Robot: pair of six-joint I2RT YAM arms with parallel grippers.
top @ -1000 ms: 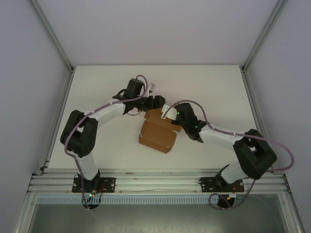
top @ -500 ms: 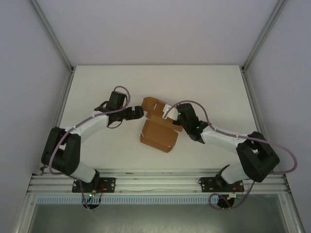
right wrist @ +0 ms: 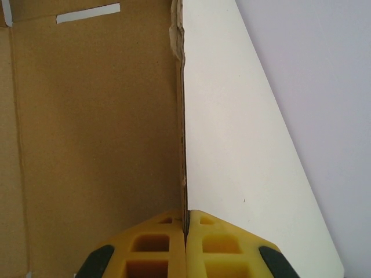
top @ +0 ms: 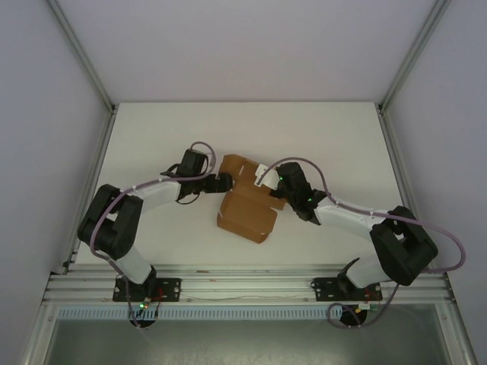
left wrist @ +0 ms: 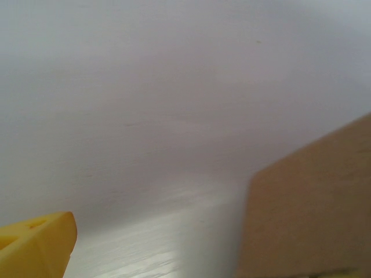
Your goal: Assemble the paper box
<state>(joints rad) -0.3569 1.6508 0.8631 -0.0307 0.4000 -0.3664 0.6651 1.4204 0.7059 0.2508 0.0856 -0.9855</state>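
Two grippers tend the paper box (top: 247,213): the right gripper (right wrist: 186,223) pinches a wall edge to steady it, while the left gripper (top: 222,181), seemingly spread wide, waits just left of it.

In the overhead view, the left arm (top: 152,193) is bending up from its base at lower left, forearm pointing right toward frame centre. The left gripper (top: 223,182) is standing spread, one yellow finger (left wrist: 35,246) showing in the lower-left corner of its wrist view. The right arm (top: 348,214) is arching in from lower right, forearm pointing up-left. The right gripper (top: 262,176) is pinching a wall of the paper box (top: 245,211), its yellow pads (right wrist: 156,243) pressing together.
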